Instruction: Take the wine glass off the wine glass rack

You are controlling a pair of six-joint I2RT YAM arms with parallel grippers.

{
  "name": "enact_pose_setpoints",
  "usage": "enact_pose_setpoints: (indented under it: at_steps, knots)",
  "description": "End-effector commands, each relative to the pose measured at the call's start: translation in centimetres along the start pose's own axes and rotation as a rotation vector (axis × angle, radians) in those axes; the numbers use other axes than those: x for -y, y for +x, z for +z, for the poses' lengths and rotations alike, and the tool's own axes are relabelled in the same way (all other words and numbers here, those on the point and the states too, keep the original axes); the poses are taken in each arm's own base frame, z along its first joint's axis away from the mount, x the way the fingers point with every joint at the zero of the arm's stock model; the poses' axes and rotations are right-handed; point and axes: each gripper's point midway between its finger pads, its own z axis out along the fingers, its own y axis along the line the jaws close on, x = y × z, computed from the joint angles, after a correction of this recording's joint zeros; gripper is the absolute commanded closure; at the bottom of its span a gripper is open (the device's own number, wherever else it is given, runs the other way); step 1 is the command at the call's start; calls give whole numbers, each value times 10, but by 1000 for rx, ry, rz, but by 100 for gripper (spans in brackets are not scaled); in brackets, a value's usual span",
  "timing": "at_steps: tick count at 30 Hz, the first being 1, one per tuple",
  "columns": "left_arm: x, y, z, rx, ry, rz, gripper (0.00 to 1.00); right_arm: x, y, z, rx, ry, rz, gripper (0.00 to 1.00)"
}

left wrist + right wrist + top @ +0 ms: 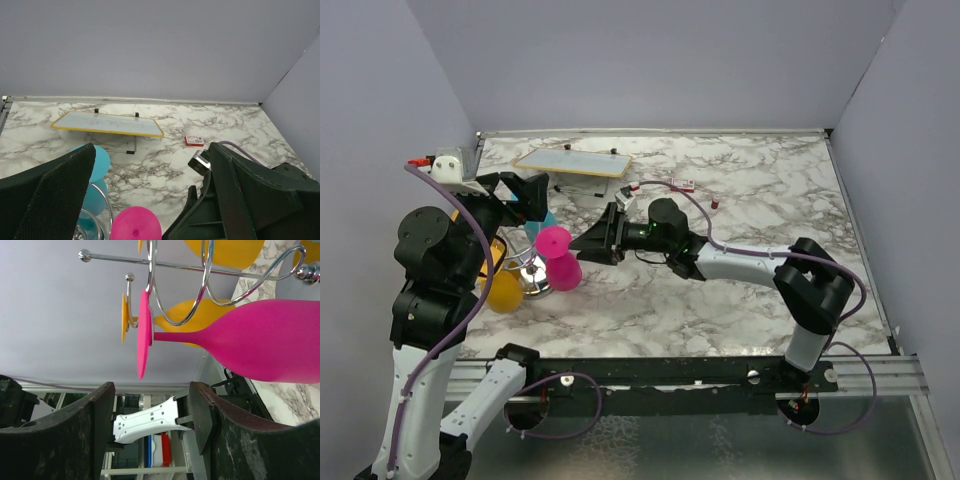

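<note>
Right gripper [588, 243], fingers apart, sits beside the pink wine glass [560, 262] hung on the wine glass rack [530, 276] by the left edge. Left gripper [525, 192] is likewise spread.

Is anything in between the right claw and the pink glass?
No. In the right wrist view, only bare air separates the open right gripper from the pink wine glass hanging on the rack.

In the top view's left middle, the left arm [430, 250] is covering much of the wine glass rack [531, 274] and the yellow glass [506, 292]. The right wrist view's right edge is cutting off the pink wine glass [270, 340] at its bowl. A small red object [716, 203] in the top view's upper centre is showing too small to identify.
</note>
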Motion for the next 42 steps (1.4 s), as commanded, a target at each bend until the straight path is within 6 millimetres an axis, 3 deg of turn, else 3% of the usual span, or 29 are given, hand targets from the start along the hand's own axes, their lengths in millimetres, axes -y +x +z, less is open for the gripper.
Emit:
enact_pose_setpoints:
  at_steps: [1,14,27,42]
  knots:
    - [3,-4,-5,14,14,-14,2,-19,0,21,20,-69,-3,40]
    - [-2,-3,-10,18,-9,-3,2,-18,4,37,29,-76,26,67]
    - [-2,-3,-11,22,-10,-3,2,-17,0,37,57,-59,54,82]
    - [-4,1,-9,10,-18,-12,3,-40,9,26,31,-74,83,94]
